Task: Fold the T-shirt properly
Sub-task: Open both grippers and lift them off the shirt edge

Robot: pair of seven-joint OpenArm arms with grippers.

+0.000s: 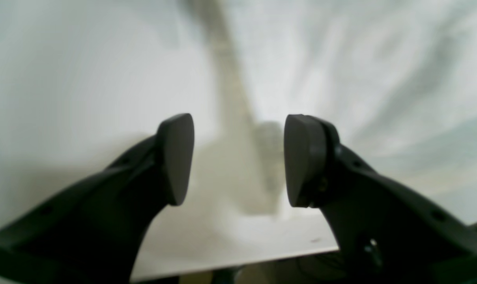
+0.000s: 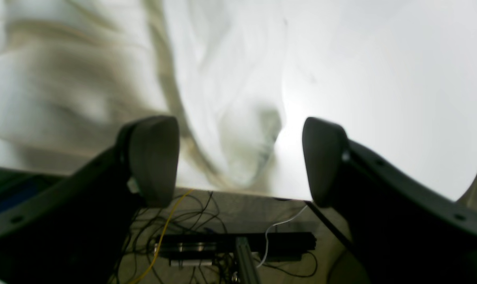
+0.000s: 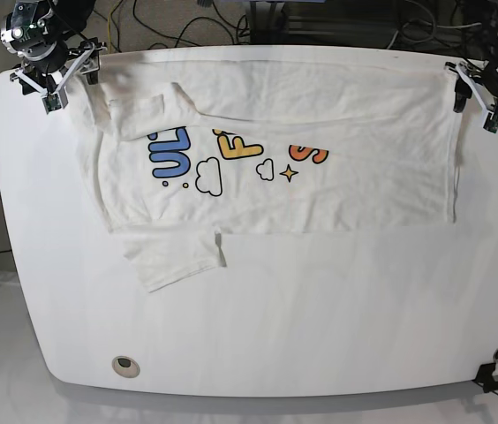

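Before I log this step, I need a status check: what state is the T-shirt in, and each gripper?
T-shirt: flat on the white table, far half folded over, print half covered, one sleeve sticking out at the near side.
Left gripper: open, empty, at the shirt's far corner.
Right gripper: open, empty, at the other far corner.

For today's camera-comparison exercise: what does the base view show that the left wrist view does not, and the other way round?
Only the base view shows the whole T-shirt lying partly folded on the white table, its blue, yellow and orange print, one sleeve sticking out toward the near edge, and the right gripper. Only the left wrist view shows, close up though blurred, the left gripper open with a gap between its dark pads and a cloth ridge beyond. Both share white fabric, the table and the left gripper.
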